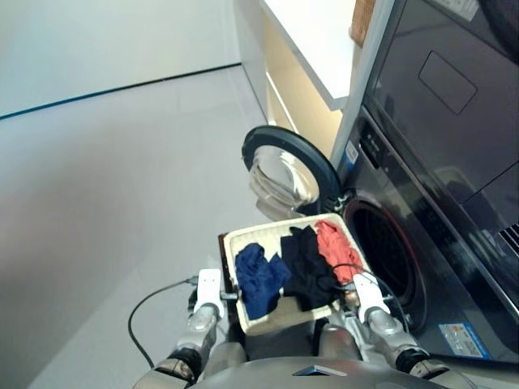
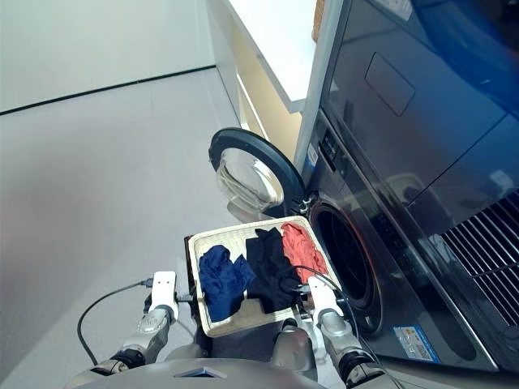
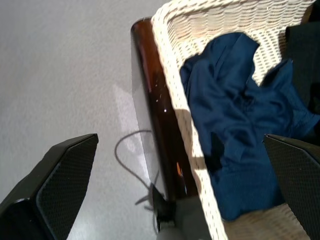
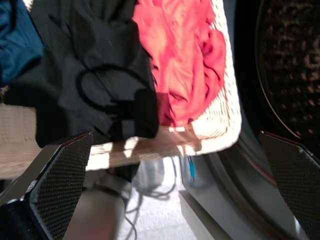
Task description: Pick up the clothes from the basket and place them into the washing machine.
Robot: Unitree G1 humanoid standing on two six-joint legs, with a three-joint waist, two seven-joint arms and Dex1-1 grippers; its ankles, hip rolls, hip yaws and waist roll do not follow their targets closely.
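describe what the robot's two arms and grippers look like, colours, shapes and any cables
Both arms are silver-grey metal with black ring joints near the bottom of the head views. Each ends in a white, blocky wrist housing, the left gripper and the right gripper. In the wrist views the fingers are flat black pads with a fine woven, carbon-like texture. A thin black cable loops from the left wrist; another curls by the right one.

Cream-white woven basket (image 1: 243,241), navy garment (image 1: 259,279), black garment (image 1: 308,267), coral-red garment (image 1: 336,250), dark grey washing machine (image 1: 454,267)

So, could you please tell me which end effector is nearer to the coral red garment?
Right. The right end effector sits just beside the coral red garment; the left end effector is outside the basket, past the navy garment.
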